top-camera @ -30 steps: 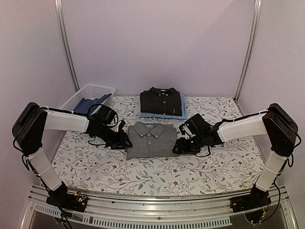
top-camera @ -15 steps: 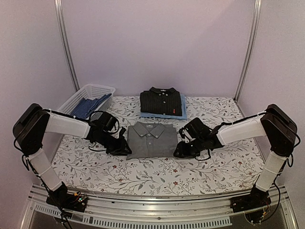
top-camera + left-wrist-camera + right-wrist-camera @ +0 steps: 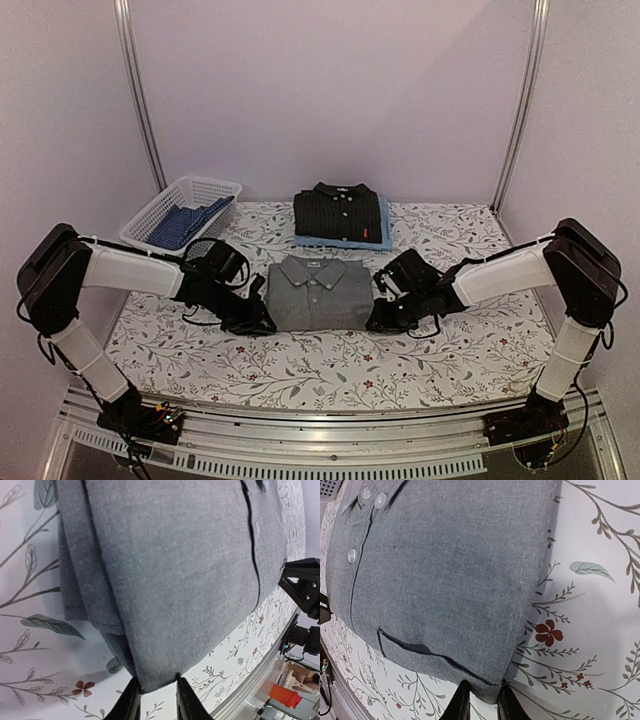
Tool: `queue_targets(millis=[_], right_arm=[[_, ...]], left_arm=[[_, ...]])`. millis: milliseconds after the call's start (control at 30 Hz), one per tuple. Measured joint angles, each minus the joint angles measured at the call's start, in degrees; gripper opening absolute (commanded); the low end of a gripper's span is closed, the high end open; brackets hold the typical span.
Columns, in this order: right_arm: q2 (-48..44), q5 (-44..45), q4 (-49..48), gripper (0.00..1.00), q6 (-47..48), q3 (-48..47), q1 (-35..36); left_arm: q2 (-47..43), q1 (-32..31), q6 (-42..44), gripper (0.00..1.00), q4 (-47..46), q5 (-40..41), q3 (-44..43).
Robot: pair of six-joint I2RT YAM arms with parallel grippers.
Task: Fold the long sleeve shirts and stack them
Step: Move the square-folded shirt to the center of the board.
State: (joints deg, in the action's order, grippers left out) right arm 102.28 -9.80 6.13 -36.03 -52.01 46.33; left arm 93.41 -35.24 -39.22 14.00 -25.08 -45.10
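Note:
A folded mid-grey shirt (image 3: 320, 292) lies collar-away in the middle of the table. My left gripper (image 3: 262, 322) sits low at its near left corner. In the left wrist view that corner of the grey shirt (image 3: 175, 570) is pinched between the two fingers of the left gripper (image 3: 157, 700). My right gripper (image 3: 375, 320) is at the near right corner. In the right wrist view it (image 3: 483, 700) is shut on the folded hem of the grey shirt (image 3: 445, 580). At the back, a folded black shirt (image 3: 340, 212) rests on a light blue shirt (image 3: 384, 238).
A white lattice basket (image 3: 172, 192) stands at the back left with blue striped cloth (image 3: 185, 222) in it. The floral tablecloth (image 3: 480, 350) covers the table. Metal posts rise at the back corners, and the near edge has a metal rail (image 3: 330, 440).
Both grippers slid toward the near corners of the grey shirt and their jaws narrowed onto the cloth. The shirt itself has stayed flat.

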Motion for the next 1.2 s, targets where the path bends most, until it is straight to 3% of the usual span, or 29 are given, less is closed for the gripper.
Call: queue_targets(millis=[133,500,967,1033,1133,1200], right_arm=[[0.2,0.0,0.0,0.02,-0.1,0.1,0.2],[-2.7,-1.1,0.2,0.0,-0.6,3.5,2.7],[-14.1,-2.8,3.7,0.0,-12.8,13.7,20.2],[-15.0,-2.8,4.1,0.03,-15.0,14.1,22.1],[-15.9,-2.7,4.8,0.24,-17.2,14.2,23.1],[-16.7,-2.1,6.6,0.4,-18.1,14.2,23.2]], left_arm=[[0.9,-0.6,-0.2,0.0,0.1,0.2,-0.1],[-1.2,-2.3,-0.2,0.0,4.1,1.6,0.9],[-19.8,-15.8,-10.7,0.0,11.6,0.0,12.9],[-21.5,-17.6,-12.7,0.03,12.1,0.0,13.9],[-23.3,-18.7,-14.5,0.13,13.0,0.0,14.5],[-24.1,-18.8,-15.4,0.29,14.6,0.6,14.3]])
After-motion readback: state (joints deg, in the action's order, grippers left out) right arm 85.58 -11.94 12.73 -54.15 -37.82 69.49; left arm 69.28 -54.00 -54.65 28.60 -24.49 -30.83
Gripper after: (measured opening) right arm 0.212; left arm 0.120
